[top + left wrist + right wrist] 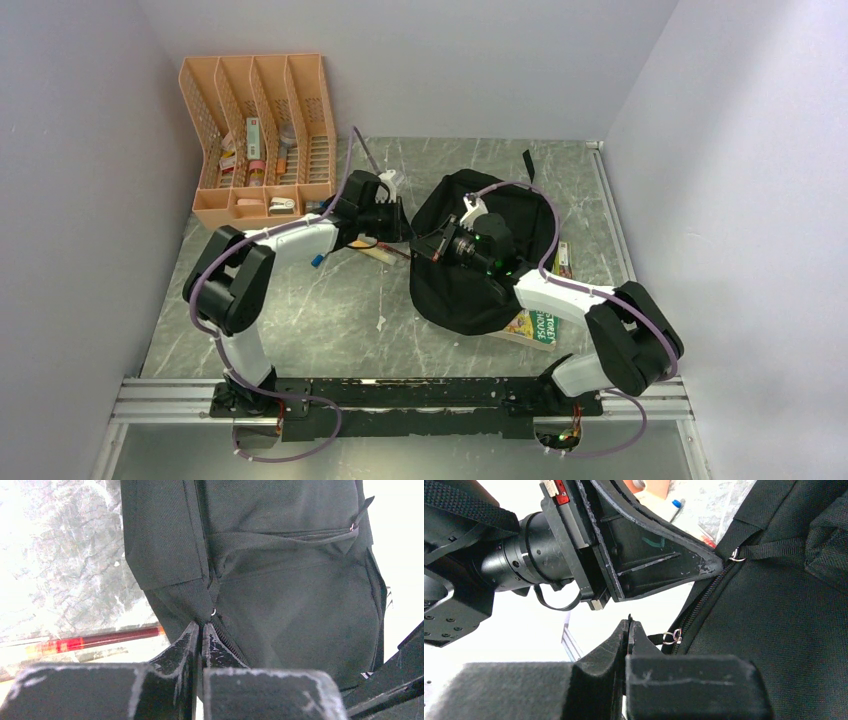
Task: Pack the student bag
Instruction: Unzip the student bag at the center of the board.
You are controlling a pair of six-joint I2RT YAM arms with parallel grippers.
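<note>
The student bag (455,295) lies at the closed tips of left tool (201,627) and right tool (629,625).

One student bag (455,300) at centre; one orange organiser (312,100) of four slots, upper left; one book (540,325) visible lower right; one red pen (95,641)

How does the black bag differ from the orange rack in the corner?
The student bag is black, soft and slumped; the orange organiser is rigid mesh with upright dividers. The bag lies mid-table with the left gripper and right gripper at it; the organiser stands at the far left corner, untouched. Both rest on the table.
</note>
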